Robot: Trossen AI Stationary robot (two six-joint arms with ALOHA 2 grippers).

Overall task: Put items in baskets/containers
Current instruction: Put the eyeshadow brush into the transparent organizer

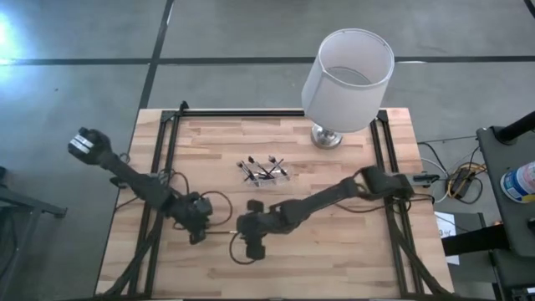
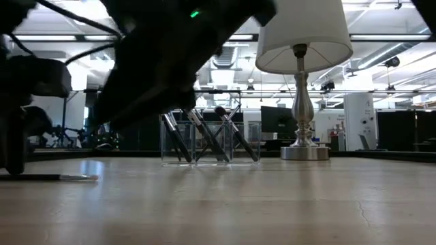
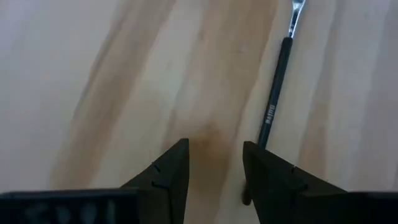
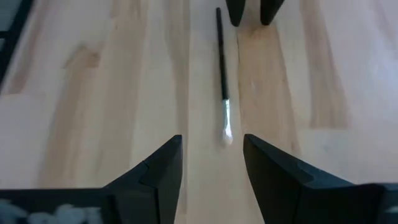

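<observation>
Desk, light wood planks, near edge: one loose stick, dark handle with a silvery shaft and pale tip, lay flat on the bare wood between the two claws.

Left claw: low over the desk at the stick's dark end, fingers apart with bare wood in the gap, the handle lying just beside one finger; nothing was held.

Right claw: low over the desk at the stick's pale-tipped end, fingers apart, the tip just ahead of the gap; nothing was held.

Mid-desk: clear tray, see-through walls, holding several similar sticks that leaned crosswise, dark ends up. It stood well apart from the loose stick.

Far right of desk: lamp, white drum shade on a silvery base, beyond the tray.
</observation>
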